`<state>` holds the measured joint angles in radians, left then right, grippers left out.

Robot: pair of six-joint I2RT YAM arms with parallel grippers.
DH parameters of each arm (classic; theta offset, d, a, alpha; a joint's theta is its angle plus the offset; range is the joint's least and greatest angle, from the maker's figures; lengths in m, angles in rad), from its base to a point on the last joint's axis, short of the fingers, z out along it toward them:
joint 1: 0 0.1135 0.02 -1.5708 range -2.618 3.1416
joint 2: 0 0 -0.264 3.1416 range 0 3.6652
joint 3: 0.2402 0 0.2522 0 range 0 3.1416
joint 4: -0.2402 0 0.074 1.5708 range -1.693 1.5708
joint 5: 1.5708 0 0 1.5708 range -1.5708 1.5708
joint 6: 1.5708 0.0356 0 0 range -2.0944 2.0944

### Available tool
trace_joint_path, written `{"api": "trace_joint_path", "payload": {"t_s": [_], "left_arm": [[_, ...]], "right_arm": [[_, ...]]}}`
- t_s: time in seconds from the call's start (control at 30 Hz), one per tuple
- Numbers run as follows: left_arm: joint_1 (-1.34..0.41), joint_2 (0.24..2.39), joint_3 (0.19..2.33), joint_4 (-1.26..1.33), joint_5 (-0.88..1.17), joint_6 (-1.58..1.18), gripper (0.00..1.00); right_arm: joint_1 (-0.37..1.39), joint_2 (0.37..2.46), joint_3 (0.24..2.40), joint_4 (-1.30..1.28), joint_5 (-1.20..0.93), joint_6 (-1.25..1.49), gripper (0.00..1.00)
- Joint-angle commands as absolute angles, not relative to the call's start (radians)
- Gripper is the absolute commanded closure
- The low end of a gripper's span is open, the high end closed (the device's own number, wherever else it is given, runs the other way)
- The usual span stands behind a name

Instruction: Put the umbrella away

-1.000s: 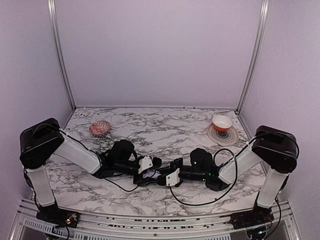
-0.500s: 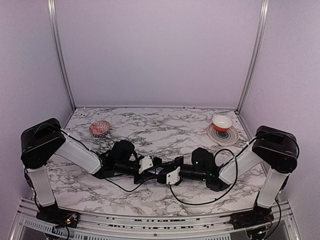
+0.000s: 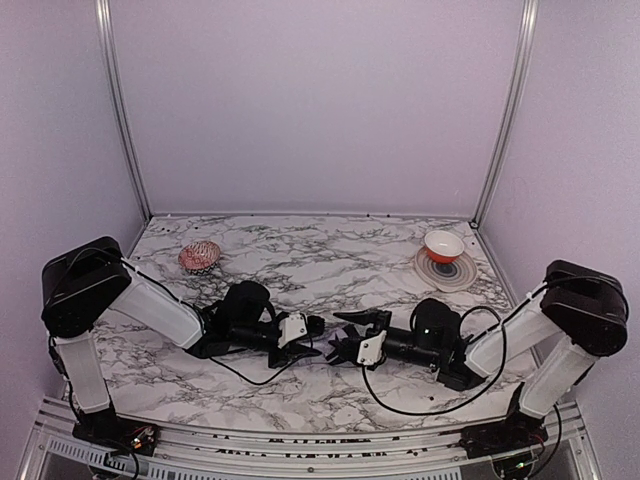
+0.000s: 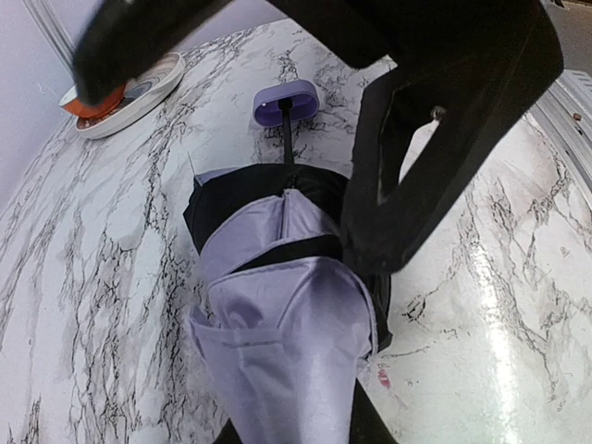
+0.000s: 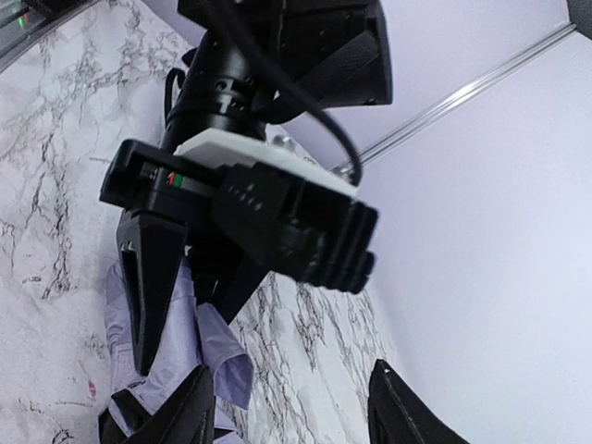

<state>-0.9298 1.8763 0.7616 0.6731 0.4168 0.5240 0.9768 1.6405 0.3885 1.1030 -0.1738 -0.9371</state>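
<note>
The umbrella (image 4: 277, 333) lies folded on the marble table (image 4: 481, 305), pale lavender fabric outside and black lining at its edges. A thin black shaft runs from it to the small lavender handle (image 4: 285, 102). My left gripper (image 4: 296, 430) is shut on the fabric end, which fills the space between its jaws. The right gripper (image 5: 291, 416) stands open just in front of the left one, nothing between its fingers (image 5: 180, 412); lavender fabric (image 5: 171, 333) shows beside its left finger. From above, the two grippers (image 3: 315, 338) (image 3: 334, 338) meet tip to tip at the table's near middle, and the umbrella is mostly hidden there.
An orange-and-white bowl (image 3: 443, 244) sits on a plate (image 3: 446, 274) at the back right. A pink mesh object (image 3: 199, 256) lies at the back left. Black cables trail from both arms on the near table. Lavender walls enclose the table.
The right gripper has opened and let go, its arm drawing back to the right. The left gripper has closed on the umbrella's fabric and stays in place.
</note>
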Motion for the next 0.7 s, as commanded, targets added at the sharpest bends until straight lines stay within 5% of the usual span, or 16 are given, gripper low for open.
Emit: {"api": "trace_joint_path", "payload": {"t_s": [0.0, 0.13, 0.3, 0.5, 0.67], "left_arm": [[-0.933, 1.897, 0.758, 0.634, 0.378, 0.545, 1.0], [-0.933, 1.892, 0.756, 0.633, 0.374, 0.551, 1.0], [-0.934, 1.882, 0.753, 0.63, 0.373, 0.554, 1.0], [-0.936, 1.878, 0.753, 0.621, 0.364, 0.558, 1.0], [-0.941, 1.876, 0.757, 0.607, 0.354, 0.568, 1.0]], "right_arm": [[0.972, 1.552, 0.356, 1.133, -0.167, -0.796, 0.45], [0.9, 1.479, 0.37, 1.096, -0.189, -0.514, 0.39], [0.663, 1.442, 0.6, 0.644, -0.414, -0.008, 0.44], [0.557, 1.645, 1.037, -0.071, -0.531, 0.285, 0.6], [0.556, 1.806, 1.152, -0.163, -0.78, 0.361, 0.59]]}}
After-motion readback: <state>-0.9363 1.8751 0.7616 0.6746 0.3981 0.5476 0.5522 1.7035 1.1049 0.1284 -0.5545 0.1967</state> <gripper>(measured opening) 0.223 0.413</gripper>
